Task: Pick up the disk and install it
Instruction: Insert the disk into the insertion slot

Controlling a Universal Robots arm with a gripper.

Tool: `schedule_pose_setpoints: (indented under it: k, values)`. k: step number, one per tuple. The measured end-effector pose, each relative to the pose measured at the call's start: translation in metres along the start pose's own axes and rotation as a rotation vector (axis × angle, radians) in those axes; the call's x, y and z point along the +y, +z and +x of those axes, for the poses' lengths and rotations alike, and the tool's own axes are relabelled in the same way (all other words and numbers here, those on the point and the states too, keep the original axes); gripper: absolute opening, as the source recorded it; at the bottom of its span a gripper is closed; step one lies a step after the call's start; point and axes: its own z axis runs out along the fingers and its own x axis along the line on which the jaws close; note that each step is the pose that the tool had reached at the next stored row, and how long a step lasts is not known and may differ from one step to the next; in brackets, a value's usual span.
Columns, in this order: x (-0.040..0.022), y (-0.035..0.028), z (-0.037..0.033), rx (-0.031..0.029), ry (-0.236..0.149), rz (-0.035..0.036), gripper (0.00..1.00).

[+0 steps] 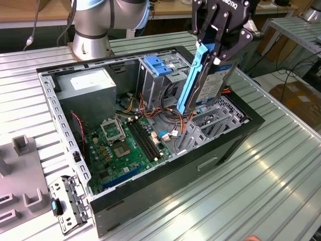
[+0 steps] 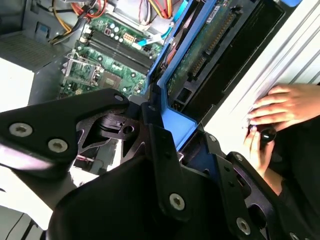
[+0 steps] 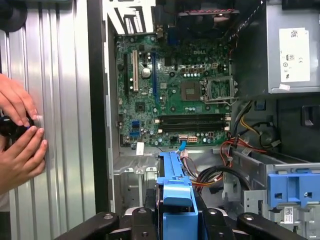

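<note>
**Robot arm holds hard drive over open computer case**

The gripper (image 1: 219,50), in the upper right of the exterior view, is clamped on the top end of the disk (image 1: 209,85). The disk hangs nearly upright with a slight tilt, its blue rail toward the frame's left. Its lower end is at the mouth of the grey drive cage (image 1: 210,125); whether it has entered the cage cannot be told.

A clean install likely depends on keeping the rails square to the cage's guides. The drive should go down slowly and straight, clear of the orange and red cables (image 1: 165,113) bunched just beside the bay.

The open case (image 1: 150,201) lies on its side on a ribbed metal table (image 1: 271,186). Inside it, a green motherboard (image 1: 118,145) fills the middle and a grey power-supply box (image 1: 90,83) sits at the upper left. A blue bracket (image 1: 158,64) caps a neighbouring bay near the top centre.

In the first wrist view a person's hands (image 3: 20,145) rest on the table beside the case.
</note>
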Motion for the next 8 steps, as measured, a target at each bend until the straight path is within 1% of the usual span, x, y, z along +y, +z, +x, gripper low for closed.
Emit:
schedule_pose_setpoints:
  k: [2, 3, 4, 6, 8]
  values:
    - [-0.0058, 0.0017, 0.0043, 0.0004, 0.0, 0.0, 0.37]
    - [-0.011, 0.0028, 0.0067, 0.0006, 0.0, 0.0, 0.37]
    - [-0.0152, 0.0037, 0.0077, 0.0007, 0.0, 0.0, 0.37]
    - [-0.0215, 0.0055, 0.0092, 0.0006, 0.0, 0.0, 0.37]
    - [-0.0226, 0.0069, 0.0113, 0.0008, 0.0, 0.0, 0.37]
